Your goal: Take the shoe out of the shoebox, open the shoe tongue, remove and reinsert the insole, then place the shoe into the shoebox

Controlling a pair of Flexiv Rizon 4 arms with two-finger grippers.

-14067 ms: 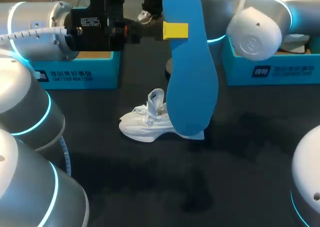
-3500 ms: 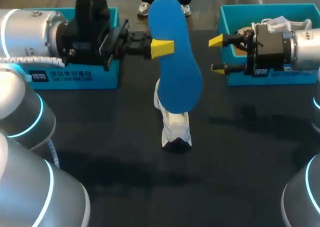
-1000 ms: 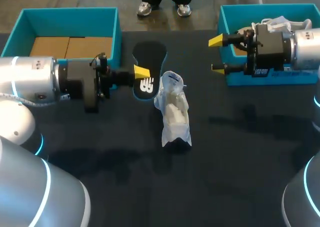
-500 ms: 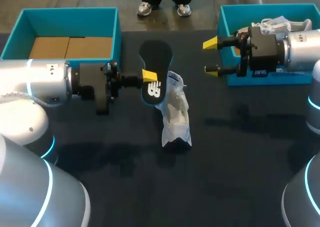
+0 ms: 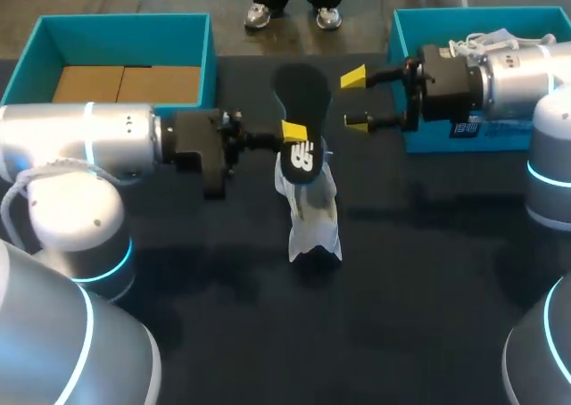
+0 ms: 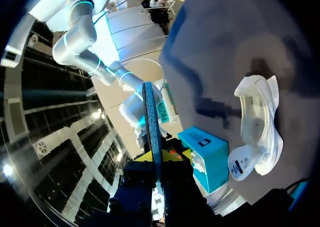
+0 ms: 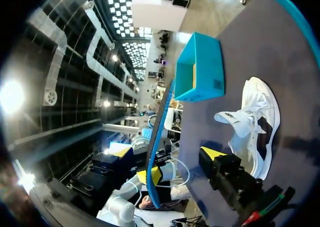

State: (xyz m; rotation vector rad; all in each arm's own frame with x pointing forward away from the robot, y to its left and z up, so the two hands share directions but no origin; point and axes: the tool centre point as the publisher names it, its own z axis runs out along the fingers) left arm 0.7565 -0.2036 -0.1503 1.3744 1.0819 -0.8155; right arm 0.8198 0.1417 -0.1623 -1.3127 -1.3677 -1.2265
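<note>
left jaws clamped on 1 insole point(image 5: 302, 111), black face up, tilted, its low end over the far end of the shoe point(image 5: 314, 218). 1 white shoe lying on the bench point(image 5: 428, 289), between 2 teal boxes: left shoebox point(image 5: 125, 18), right shoebox point(image 5: 437, 12). right jaws wide open, holding nothing, just beside the insole.

A wide table point(image 5: 419, 325) with a dark, matte top carries soft shadows.
</note>
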